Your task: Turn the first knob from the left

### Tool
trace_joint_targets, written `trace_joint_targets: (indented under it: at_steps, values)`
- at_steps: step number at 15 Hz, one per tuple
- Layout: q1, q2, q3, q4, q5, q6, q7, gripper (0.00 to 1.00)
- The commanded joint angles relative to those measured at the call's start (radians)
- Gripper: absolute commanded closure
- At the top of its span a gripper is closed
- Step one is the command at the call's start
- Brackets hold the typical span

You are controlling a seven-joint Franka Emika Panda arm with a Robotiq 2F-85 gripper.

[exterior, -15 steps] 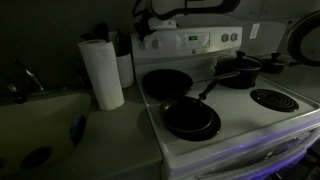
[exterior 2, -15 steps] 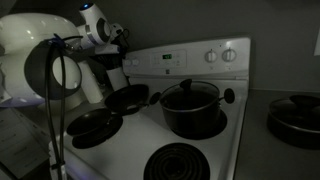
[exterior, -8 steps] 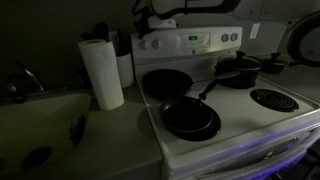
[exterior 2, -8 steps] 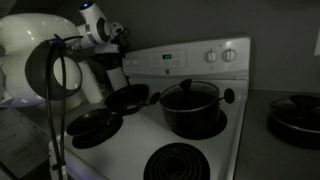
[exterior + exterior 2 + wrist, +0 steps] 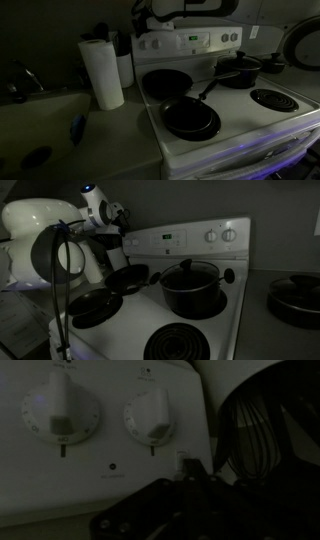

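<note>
The wrist view looks straight at the stove's white control panel. The first knob from the left (image 5: 62,412) and the second knob (image 5: 150,415) both have their bars near upright. My gripper (image 5: 178,495) is a dark shape below and to the right of them, apart from both knobs; its fingers are shut. In both exterior views the gripper (image 5: 144,26) (image 5: 118,218) hovers in front of the left end of the panel (image 5: 190,42) (image 5: 185,240).
A paper towel roll (image 5: 101,72) stands left of the stove beside a sink (image 5: 40,118). Two frying pans (image 5: 190,118) (image 5: 165,83) and a lidded pot (image 5: 238,70) sit on the burners. Another pot (image 5: 295,295) is on the counter past the stove.
The arm's body and cable loop have shifted slightly in an exterior view. The gripper stays at the left end of the panel.
</note>
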Motion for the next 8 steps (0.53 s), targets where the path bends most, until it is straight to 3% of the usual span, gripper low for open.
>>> trace_joint_targets:
  at_steps: [1,8]
  values:
    - [-0.003,0.012,-0.005,0.026,0.006,-0.033,0.033,1.0]
    - [-0.004,0.012,-0.018,0.033,0.0,-0.065,0.11,1.0]
